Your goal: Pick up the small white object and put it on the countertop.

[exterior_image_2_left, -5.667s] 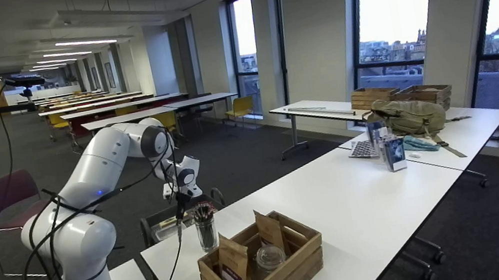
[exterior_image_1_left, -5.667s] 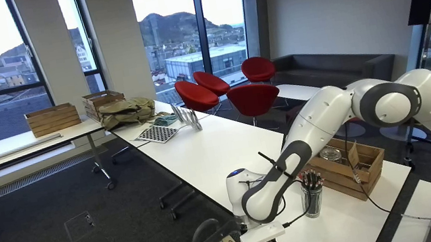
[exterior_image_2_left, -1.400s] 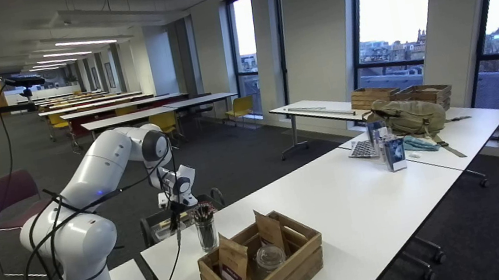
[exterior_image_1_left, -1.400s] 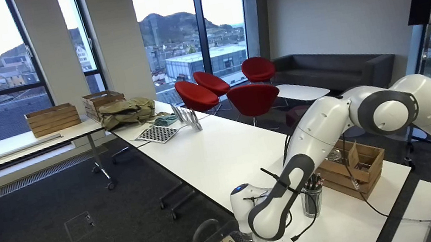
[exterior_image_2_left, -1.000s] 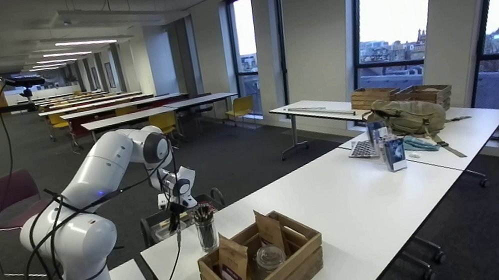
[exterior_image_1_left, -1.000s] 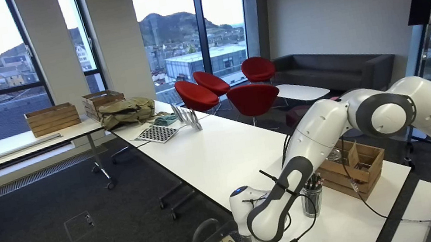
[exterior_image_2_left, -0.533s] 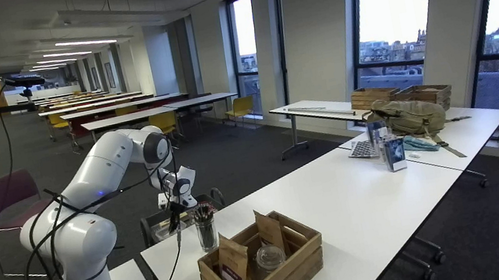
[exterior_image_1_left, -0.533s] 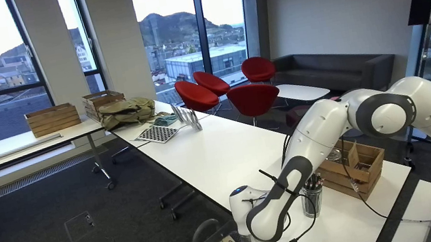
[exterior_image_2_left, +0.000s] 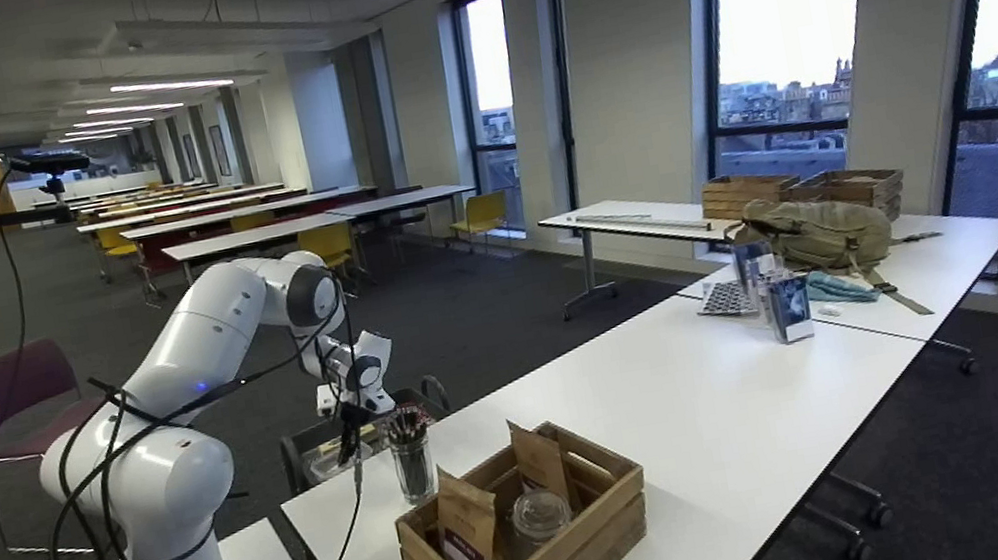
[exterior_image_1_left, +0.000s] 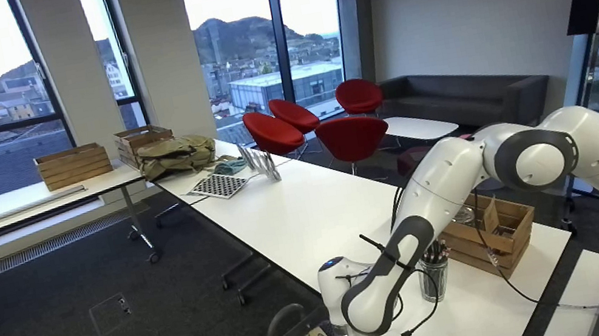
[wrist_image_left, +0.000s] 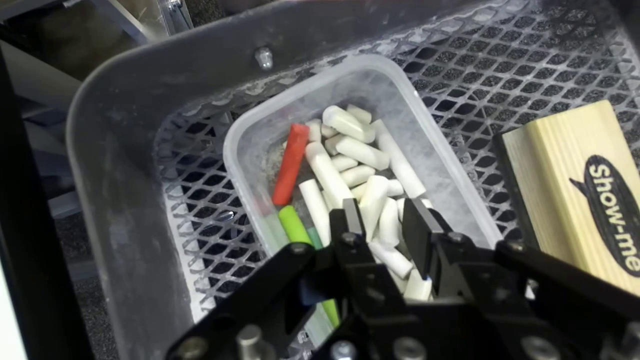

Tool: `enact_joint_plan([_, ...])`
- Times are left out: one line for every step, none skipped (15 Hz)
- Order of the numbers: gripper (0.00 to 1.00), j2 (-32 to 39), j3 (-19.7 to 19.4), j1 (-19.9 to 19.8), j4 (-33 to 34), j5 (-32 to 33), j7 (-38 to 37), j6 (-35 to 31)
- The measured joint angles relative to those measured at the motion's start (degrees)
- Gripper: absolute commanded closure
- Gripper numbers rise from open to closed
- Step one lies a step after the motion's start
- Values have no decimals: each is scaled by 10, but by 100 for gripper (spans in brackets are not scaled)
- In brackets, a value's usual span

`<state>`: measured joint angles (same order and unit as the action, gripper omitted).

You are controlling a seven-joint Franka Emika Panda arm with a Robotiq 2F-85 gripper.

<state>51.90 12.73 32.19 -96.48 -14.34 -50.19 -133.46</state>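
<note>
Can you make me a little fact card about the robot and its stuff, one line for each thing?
Tool: at the tub, jaws apart; gripping or not, I can't tell
Tub: see-through plastic, inside a mesh-floored tray
White sticks: a chalk-like pile; some show between the jaws
Colours: red stick, lime-green stick
Beside the tub: wooden block saying "show-me"
Countertop: white, with a wooden crate and a glass of thin sticks on it

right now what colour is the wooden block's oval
The oval is black, best seen in the wrist view.
</note>
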Motion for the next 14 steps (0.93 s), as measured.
enact_joint_plan([92, 0, 0, 0, 0, 0, 0, 0])
enact_joint_plan([100, 0, 0, 0, 0, 0, 0, 0])
enact_joint_plan([100, 0, 0, 0, 0, 0, 0, 0])
enact_joint_plan([100, 0, 0, 0, 1, 0, 0, 0])
enact_joint_plan([99, 0, 1, 0, 2, -2, 0, 0])
enact_joint_plan([100, 0, 1, 0, 2, -2, 0, 0])
enact_joint_plan([100, 0, 1, 0, 2, -2, 0, 0])
enact_joint_plan([75, 0, 1, 0, 2, -2, 0, 0])
enact_joint_plan([75, 0, 1, 0, 2, -2, 0, 0])
enact_joint_plan([72, 0, 1, 0, 2, -2, 0, 0])
enact_joint_plan([66, 0, 1, 0, 2, -2, 0, 0])
enact_joint_plan([57, 0, 1, 0, 2, -2, 0, 0])
enact_joint_plan([50, 0, 1, 0, 2, -2, 0, 0])
enact_joint_plan([44, 0, 1, 0, 2, -2, 0, 0])
